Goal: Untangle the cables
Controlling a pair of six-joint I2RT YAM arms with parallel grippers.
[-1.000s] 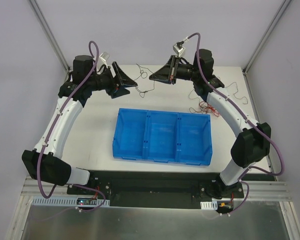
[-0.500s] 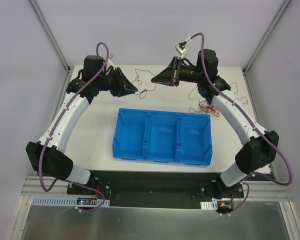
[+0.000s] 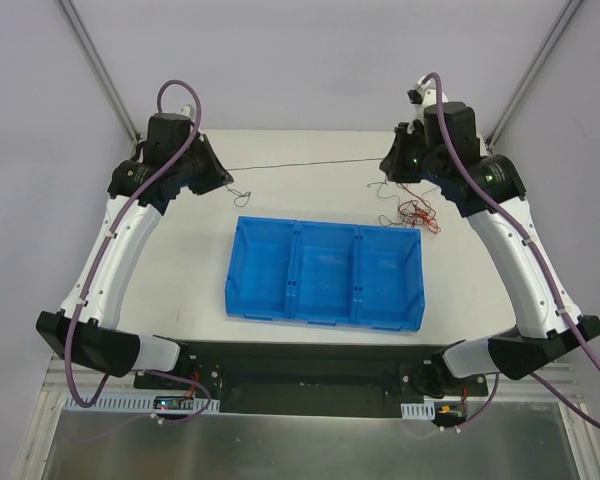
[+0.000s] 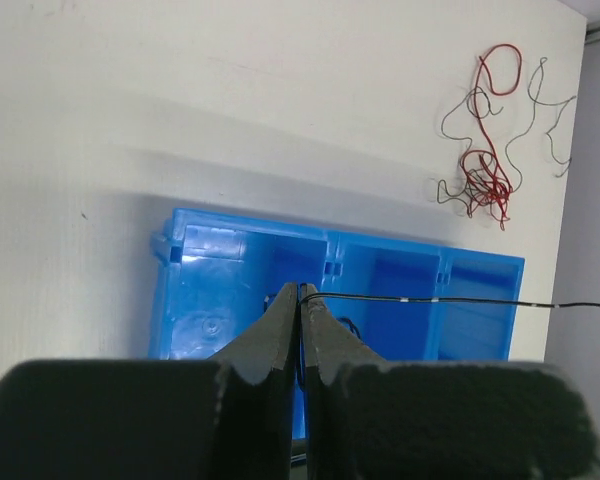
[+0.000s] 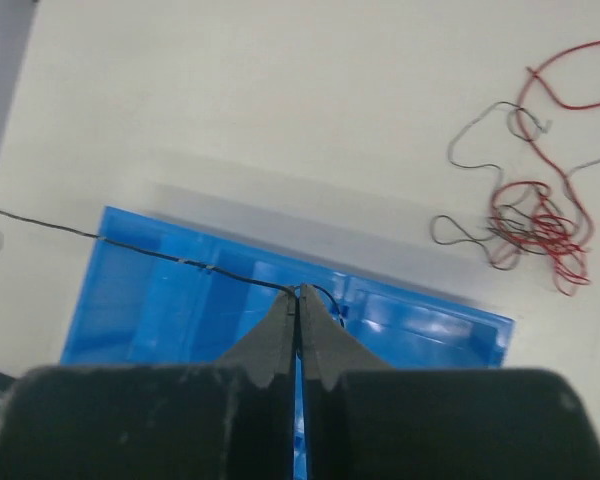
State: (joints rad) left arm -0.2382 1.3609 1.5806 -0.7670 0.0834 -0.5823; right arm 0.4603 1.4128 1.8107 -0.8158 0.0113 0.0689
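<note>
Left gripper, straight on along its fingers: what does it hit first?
Probably the blue tray: the left gripper, shut on the taut black cable, points into it, though depth is unclear.

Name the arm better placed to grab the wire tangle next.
Likely right: the right claw sits beside the tangle, while the left claw is across the table. Both grip one black wire.

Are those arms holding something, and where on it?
One thin black wire, stretched taut between them: the left fingers pinch it towards one end, the right fingers towards the other.
</note>
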